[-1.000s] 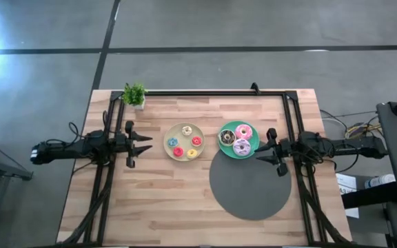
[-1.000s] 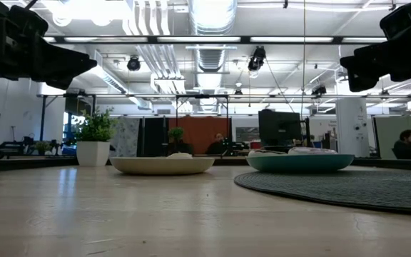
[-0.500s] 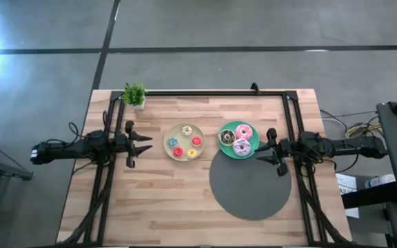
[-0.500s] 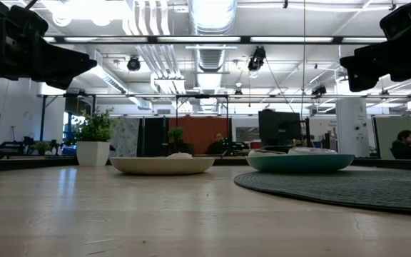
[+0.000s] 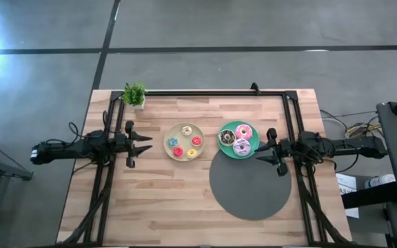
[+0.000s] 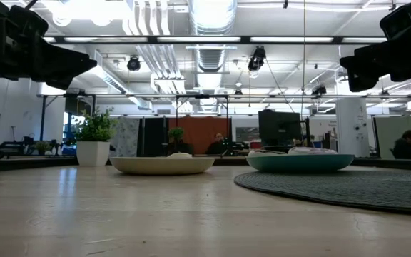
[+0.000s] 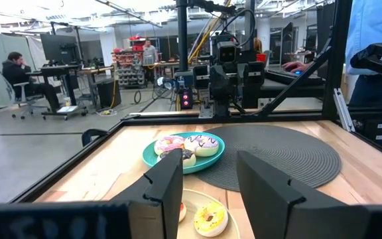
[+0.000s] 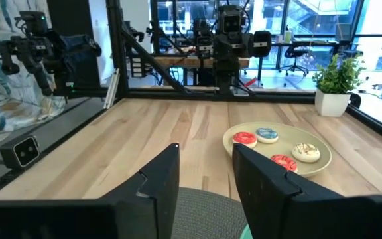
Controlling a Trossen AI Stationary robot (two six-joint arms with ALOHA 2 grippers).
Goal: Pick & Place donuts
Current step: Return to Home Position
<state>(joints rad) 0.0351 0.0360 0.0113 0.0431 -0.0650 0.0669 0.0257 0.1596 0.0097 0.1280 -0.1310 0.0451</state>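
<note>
Several small donuts (two red, blue, yellow, cream) lie on the beige plate (image 5: pixel 185 141). The pink donut (image 5: pixel 243 131), the lilac sprinkled donut (image 5: pixel 242 146) and the brown donut (image 5: pixel 227 137) rest on the teal plate (image 5: pixel 253 138), whose near part sits on the grey round mat (image 5: pixel 249 182). My left gripper (image 5: pixel 148 144) hovers open, left of the beige plate, pointing right. My right gripper (image 5: pixel 260 152) hovers open, just right of the teal plate, pointing left. The left wrist view shows the teal plate (image 7: pixel 152 157) and the yellow donut (image 7: pixel 209 219) past the open fingers; the right wrist view shows the beige plate (image 8: pixel 317 166).
A small potted plant (image 5: pixel 135 94) stands at the table's far left corner. A black frame (image 5: pixel 212 92) runs along the far edge and down both sides. Bare wood lies near the plates' front, left of the mat. People sit in the room beyond the table.
</note>
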